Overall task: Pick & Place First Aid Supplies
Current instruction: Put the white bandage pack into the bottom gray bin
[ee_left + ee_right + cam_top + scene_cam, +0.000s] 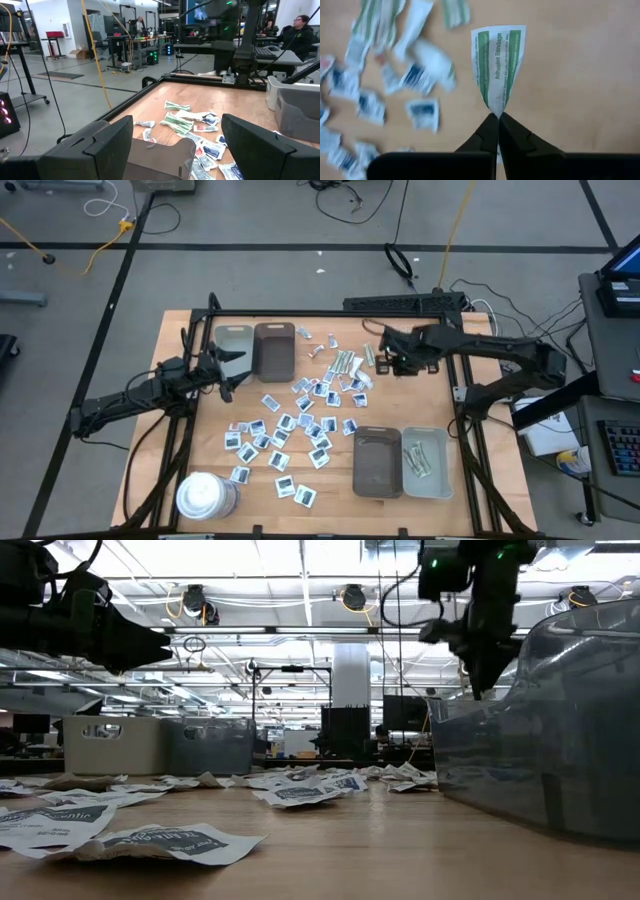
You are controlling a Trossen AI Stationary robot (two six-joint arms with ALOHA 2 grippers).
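Wooden counter (215, 430) strewn with packets (285, 425); the right gripper (497, 116), above the far edge, pinches a bandage strip (498, 64) by one end, long axis hanging straight ahead. Left gripper (177, 150) waits open near the far-left trays (257, 348)

You have the left gripper (226, 372) beside the grey tray (232, 343) and brown tray (274, 350) near the table's (180, 430) far left corner. Your right gripper (383, 363) moves over bare table to the right of the pale wrapped strips (345, 363) near the far edge. White packets (285, 430) scatter across the middle. A second brown tray (377, 464) and grey tray (428, 464) lie near the right near corner; the white cylinder (206, 496) stands at the near left corner.
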